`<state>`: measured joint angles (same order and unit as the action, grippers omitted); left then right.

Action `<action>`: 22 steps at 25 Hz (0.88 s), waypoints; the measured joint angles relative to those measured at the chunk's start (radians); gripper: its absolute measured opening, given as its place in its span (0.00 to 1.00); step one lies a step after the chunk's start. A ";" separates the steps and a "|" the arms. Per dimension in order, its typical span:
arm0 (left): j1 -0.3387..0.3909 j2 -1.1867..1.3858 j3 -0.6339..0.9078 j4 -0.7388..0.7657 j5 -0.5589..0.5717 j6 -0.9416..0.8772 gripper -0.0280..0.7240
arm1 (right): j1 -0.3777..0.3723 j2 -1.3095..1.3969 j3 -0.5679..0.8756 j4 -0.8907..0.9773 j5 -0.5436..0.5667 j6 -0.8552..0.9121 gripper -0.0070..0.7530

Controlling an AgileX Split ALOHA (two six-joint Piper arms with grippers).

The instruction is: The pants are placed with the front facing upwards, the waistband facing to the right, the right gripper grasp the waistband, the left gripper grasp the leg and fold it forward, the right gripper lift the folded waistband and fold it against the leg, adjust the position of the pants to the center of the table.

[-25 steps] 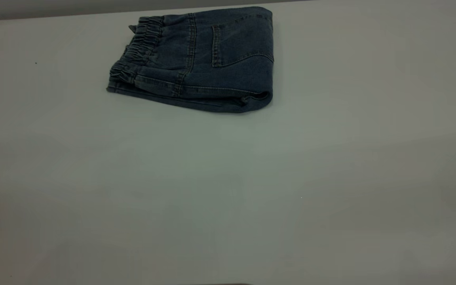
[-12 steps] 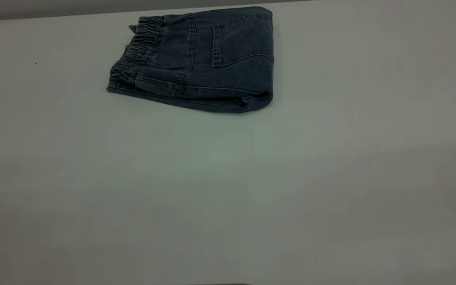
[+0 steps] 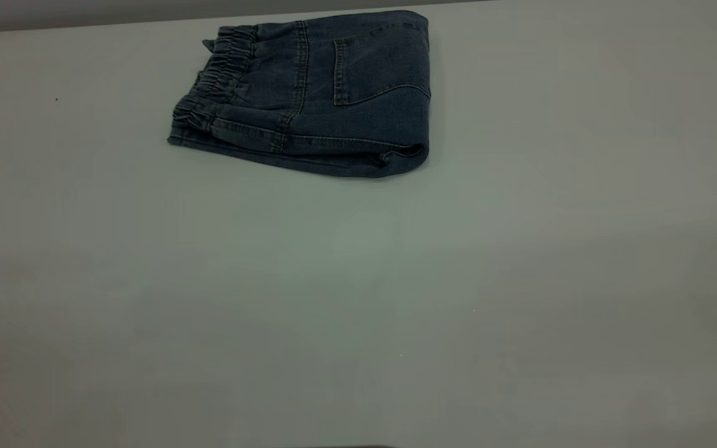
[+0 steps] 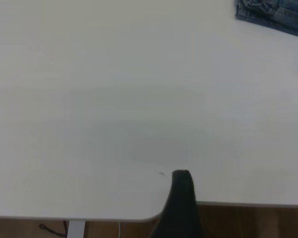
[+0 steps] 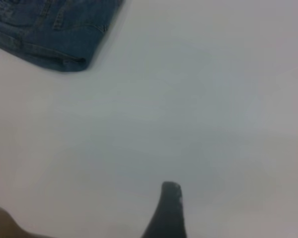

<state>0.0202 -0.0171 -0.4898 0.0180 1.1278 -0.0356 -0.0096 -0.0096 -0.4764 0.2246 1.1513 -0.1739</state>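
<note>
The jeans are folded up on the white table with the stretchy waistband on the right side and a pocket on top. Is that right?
Almost. The waistband is on the left side of the folded pants, not the right; the exterior view shows it. They do lie folded on the table, pocket on top.

pants [image 3: 309, 93] made of blue denim cloth, matt, woven grain seen, tan stitching raised along seams and patch pocket [image 3: 374, 68]. waistband [image 3: 212, 84] gathered into close ruched wrinkles, rougher than flat panels. table [image 3: 358, 298] finished smooth, matt, pale, faint soft sheen noted. left gripper [image 4: 181, 208] and right gripper [image 5: 165, 213] finished in matt black.
</note>
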 joint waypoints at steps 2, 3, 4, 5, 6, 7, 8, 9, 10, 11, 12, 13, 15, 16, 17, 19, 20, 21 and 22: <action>0.000 0.000 0.000 0.000 0.000 0.000 0.81 | 0.000 0.000 0.000 0.000 0.000 0.000 0.78; 0.000 0.000 0.000 0.000 0.000 0.000 0.81 | 0.000 0.000 0.000 0.000 0.000 0.000 0.78; 0.000 0.000 0.000 0.000 0.000 0.000 0.81 | 0.000 0.000 0.000 0.000 0.000 0.000 0.78; 0.000 0.000 0.000 0.000 0.000 0.000 0.81 | 0.000 0.000 0.000 -0.002 0.000 0.000 0.78; 0.000 0.000 0.000 0.000 0.000 0.000 0.81 | 0.000 0.000 0.000 -0.009 0.000 0.008 0.78; 0.000 0.000 0.000 0.000 0.000 0.000 0.81 | 0.000 0.000 0.000 -0.025 -0.001 0.024 0.78; 0.000 0.000 0.000 0.000 0.000 0.000 0.81 | 0.000 0.000 0.000 -0.044 -0.001 0.052 0.78; 0.000 0.000 0.000 0.000 0.000 0.000 0.81 | 0.000 0.000 0.000 -0.073 -0.002 0.087 0.78; 0.000 0.000 0.000 0.000 0.000 0.000 0.81 | 0.000 0.000 0.001 -0.105 -0.004 0.120 0.78; 0.000 0.000 0.000 0.000 0.000 0.000 0.81 | 0.000 0.000 0.001 -0.134 -0.005 0.157 0.78; 0.000 0.000 0.000 0.000 0.000 0.000 0.81 | 0.000 0.000 0.001 -0.152 -0.007 0.186 0.78; 0.000 0.000 0.000 0.000 0.000 0.000 0.81 | 0.000 0.000 0.001 -0.164 -0.007 0.200 0.78; 0.000 0.000 0.000 0.000 0.000 0.000 0.81 | 0.000 0.000 0.001 -0.164 -0.008 0.203 0.78; 0.000 0.000 0.000 0.000 0.000 0.000 0.81 | 0.000 0.000 0.001 -0.163 -0.008 0.203 0.78; 0.000 0.000 0.000 0.000 0.000 0.000 0.81 | 0.000 0.000 0.001 -0.162 -0.008 0.203 0.78; 0.000 0.000 0.000 0.000 0.000 0.000 0.81 | 0.000 0.000 0.001 -0.162 -0.008 0.203 0.78; 0.000 0.000 0.000 0.000 0.000 0.000 0.81 | 0.000 0.000 0.001 -0.162 -0.008 0.203 0.78; 0.000 0.000 0.000 0.000 0.000 0.000 0.81 | 0.000 0.000 0.001 -0.162 -0.008 0.203 0.78; 0.000 0.000 0.000 0.000 0.000 0.000 0.81 | 0.000 0.000 0.001 -0.162 -0.008 0.203 0.78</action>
<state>0.0202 -0.0171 -0.4898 0.0180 1.1278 -0.0356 -0.0096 -0.0096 -0.4752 0.0630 1.1435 0.0288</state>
